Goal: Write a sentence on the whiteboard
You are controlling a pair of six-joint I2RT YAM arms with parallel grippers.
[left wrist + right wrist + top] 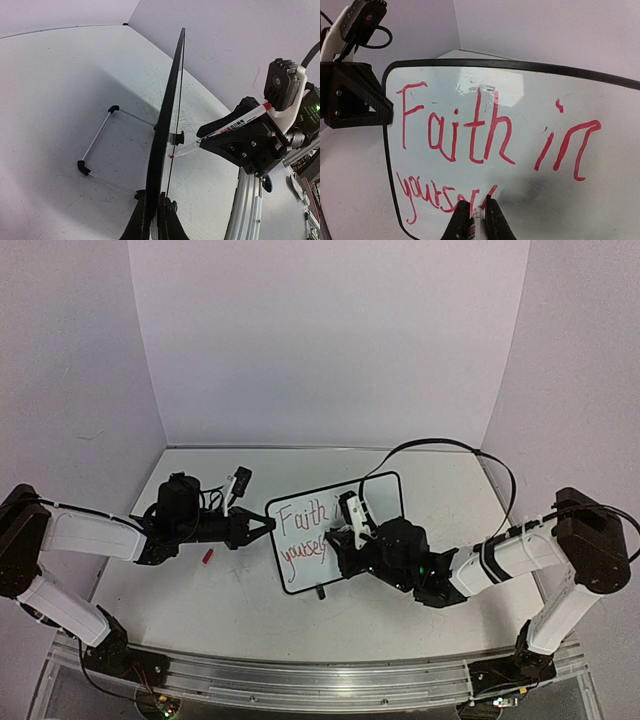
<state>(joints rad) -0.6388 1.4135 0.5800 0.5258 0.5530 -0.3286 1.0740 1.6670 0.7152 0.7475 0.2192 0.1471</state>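
- The whiteboard (385, 495) stands near the middle of the table (250, 610), between the two arms. It is propped almost upright on a thin wire stand (97, 137) that reaches out behind it.
- Its long axis runs left to right across the table, and the right end sits a little farther from the arm bases than the left. The written face points toward the near edge and the right arm.
- The left wrist camera sees the board (172, 100) edge-on, as a thin dark line running up the frame.
- Red handwriting on the board (600, 200) reads "Faith in" on the top line. Below it is an unfinished word that looks like "yoursel".
- The left gripper (262, 527) is clamped on the board's left edge, one finger on each face (156, 215).
- The right gripper (340, 540) is pinched tight on a marker (352, 510), whose white barrel slants up and away from the board.
- The marker's tip (476, 220) touches the board at the end of the lower line, seen between the right gripper's fingers (476, 217).
- A small red cap (208, 556) lies on the table under the left arm, well apart from the board.
- A black cable (440, 443) arcs over the far right of the table.
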